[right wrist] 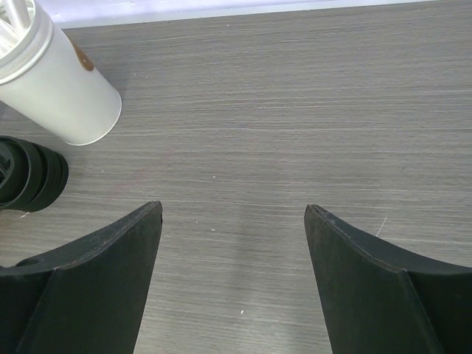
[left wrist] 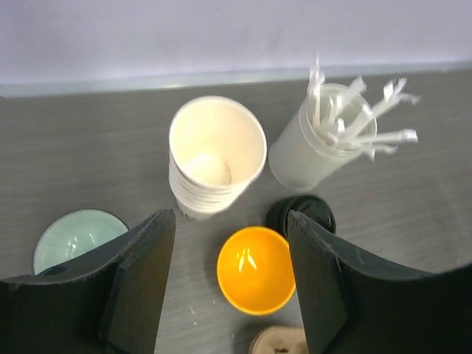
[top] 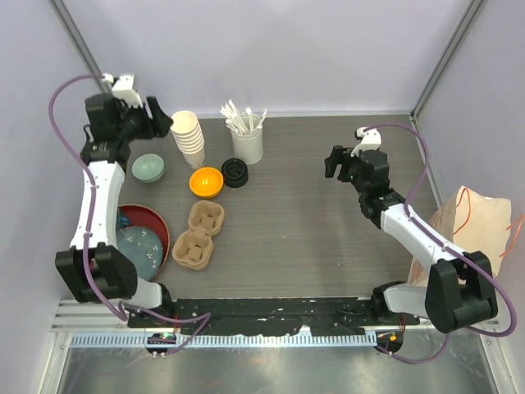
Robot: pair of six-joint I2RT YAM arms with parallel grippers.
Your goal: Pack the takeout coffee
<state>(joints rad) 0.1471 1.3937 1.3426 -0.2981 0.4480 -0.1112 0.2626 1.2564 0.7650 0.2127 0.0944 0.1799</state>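
Cream paper cups sit nested in a stack (left wrist: pixel 216 155) at the back left of the table (right wrist: pixel 295 88), and black lids (top: pixel 236 172) lie piled just beside the orange bowl (top: pixel 206 181). No capped cup shows in any view, so we cannot place the takeout coffee itself, and we judge that we are at the very start, with a cup to draw off first. Our left gripper (left wrist: pixel 228 219) hovers over the stack with its fingers spread and empty. Our right gripper (right wrist: pixel 232 212) hangs likewise released over bare wood, well to the right of the lids. To do this well, we should lower the left fingers astride the top rim only, close lightly so the thin wall does not buckle, and lift straight up. The right arm could steady the cups below. The pulp carrier (top: pixel 197 234) and the paper bag (top: pixel 472 222) come in later.
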